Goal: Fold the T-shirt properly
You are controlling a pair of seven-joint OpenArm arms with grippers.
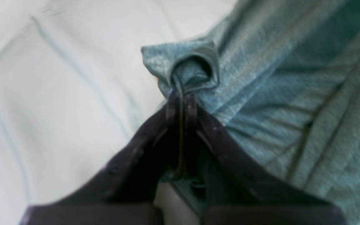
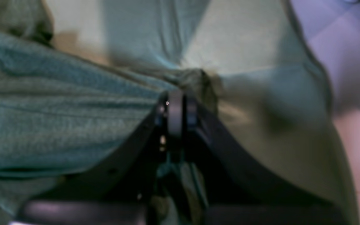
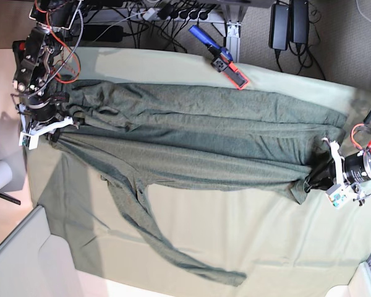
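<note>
T-shirt [image 3: 204, 139]: dark heathered olive-green knit, long-sleeved, lying stretched across the pale green table cloth [image 3: 284, 247], long axis running side to side in the base view, from the upper left corner toward the right edge. The body is gathered into lengthwise folds and ridges. One long sleeve [image 3: 154, 235] trails away from the body toward the lower middle of the cloth, its cuff lying flat near the cloth's near edge. Left gripper [image 1: 181, 93]: at the garment's right-hand end in the base view, jaws pressed together on a bunched, rolled corner of the fabric, which curls above the fingertips in the left wrist view. Right gripper [image 2: 177, 104]: at the opposite end, jaws together and pinching a gathered knot of fabric; the wrist view is blurred, so the exact fold held cannot be told. Other items: a blue-and-orange tool [image 3: 219, 57] lying on the cloth's far edge, just beyond the shirt and touching its far edge; cables and power bricks [image 3: 290, 21] on the floor behind the table.
</note>
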